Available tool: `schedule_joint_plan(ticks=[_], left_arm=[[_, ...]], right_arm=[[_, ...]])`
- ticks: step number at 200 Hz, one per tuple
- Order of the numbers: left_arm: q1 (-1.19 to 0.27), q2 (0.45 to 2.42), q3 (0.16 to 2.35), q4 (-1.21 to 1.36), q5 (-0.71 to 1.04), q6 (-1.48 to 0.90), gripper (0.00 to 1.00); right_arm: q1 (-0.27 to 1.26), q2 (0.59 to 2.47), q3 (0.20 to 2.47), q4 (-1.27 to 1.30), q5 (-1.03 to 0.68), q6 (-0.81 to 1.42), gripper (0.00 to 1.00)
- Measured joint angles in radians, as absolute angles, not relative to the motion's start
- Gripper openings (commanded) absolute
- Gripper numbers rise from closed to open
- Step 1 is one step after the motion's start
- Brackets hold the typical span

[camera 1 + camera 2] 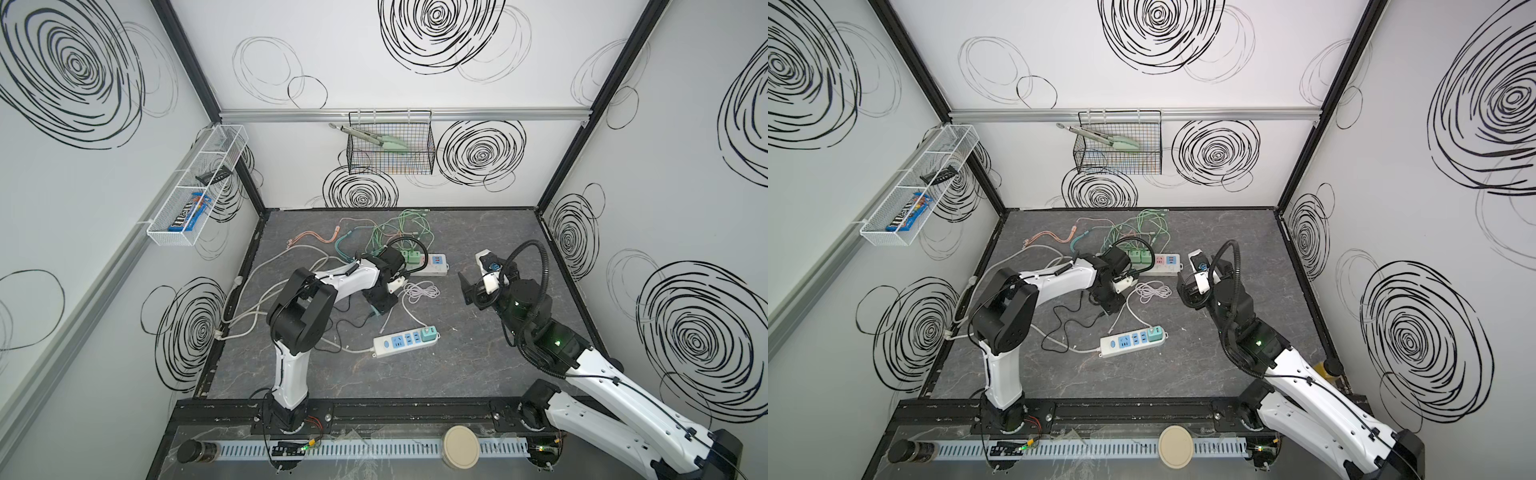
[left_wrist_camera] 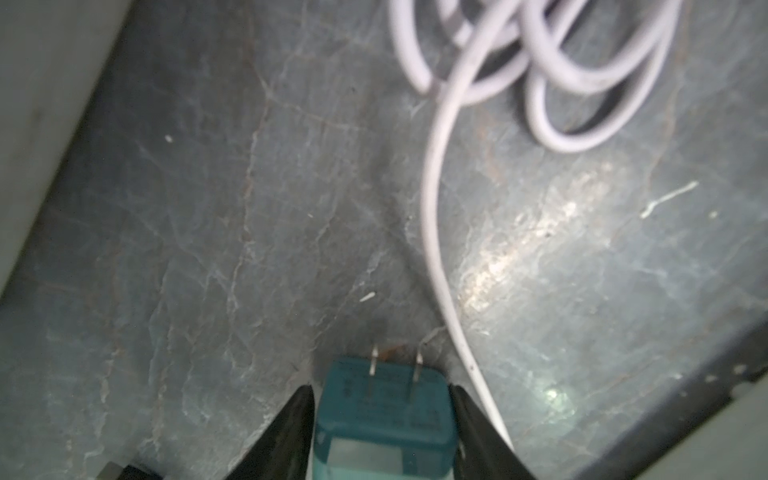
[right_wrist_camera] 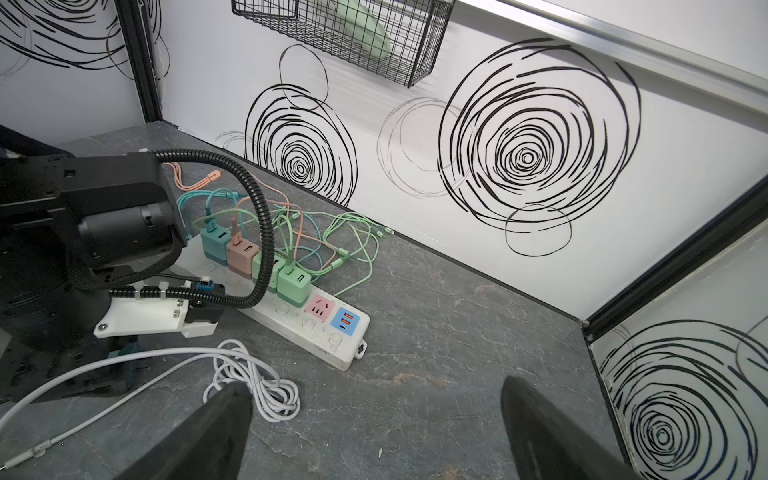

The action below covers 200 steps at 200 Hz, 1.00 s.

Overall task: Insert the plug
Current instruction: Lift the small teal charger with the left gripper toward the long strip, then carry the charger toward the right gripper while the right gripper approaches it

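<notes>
Choose the socket first: probably on the near power strip (image 1: pixel 405 340), flat on the tabletop (image 1: pixel 457 374) with blue sockets (image 1: pixel 409 338) free beside one seated adapter (image 1: pixel 430 332), rather than on the crowded far power strip (image 3: pixel 316 328). Bring the right tool (image 3: pixel 376 388), fingers spread wide and empty, down to pin that strip against sliding. Find the teal plug (image 2: pixel 382 415) low at the tabletop between the two strips, pinched in the left tool (image 2: pixel 381 388) with a finger flush on each flank (seemingly a firm hold; hard to be sure through the blur). Confirm the squeeze before lifting. Steer clear of the white cable (image 2: pixel 432 208) running just beside one finger, to avoid dragging its coil. Swing the two prongs (image 2: pixel 372 365), pointing out ahead of the fingers, straight down over the slots, then lower squarely without rocking.

All round: white walls (image 1: pixel 415 62) scrawled with black spirals. Below: dark grey marbled tabletop, smooth, likely slippery under a light strip. On the back wall, a black wire basket (image 1: pixel 390 149); on the side wall, a white mesh shelf (image 1: pixel 195 187). Along the far edge, a tangle of green, orange and teal leads (image 1: pixel 399 228).
</notes>
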State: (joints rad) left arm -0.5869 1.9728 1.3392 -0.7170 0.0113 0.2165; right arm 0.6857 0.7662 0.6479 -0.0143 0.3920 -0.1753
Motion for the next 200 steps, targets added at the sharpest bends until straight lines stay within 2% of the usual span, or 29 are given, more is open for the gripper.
schedule_joint_plan(ticks=[50,53,73,136,162,200], left_arm=[[-0.561,1.955,1.336,-0.685,0.037,0.188,0.04],[-0.559,1.948,1.332,-0.679,0.041,0.185,0.00],[-0.540,1.843,1.272,-0.627,0.067,0.138,0.00],[-0.474,1.325,1.069,-0.381,0.151,-0.140,0.00],[-0.460,1.193,1.056,-0.269,0.164,-0.303,0.00],[-0.464,1.095,1.059,-0.097,0.172,-0.492,0.00]], right_arm=[[0.684,0.768,0.648,-0.020,0.373,-0.149,0.97],[0.683,0.768,0.648,-0.020,0.368,-0.146,0.97],[0.682,0.767,0.648,-0.017,0.308,-0.134,0.97],[0.691,0.773,0.643,0.122,-0.016,-0.093,0.97],[0.746,0.827,0.643,0.197,-0.122,-0.096,0.97],[0.850,0.952,0.643,0.252,-0.154,-0.132,0.97]])
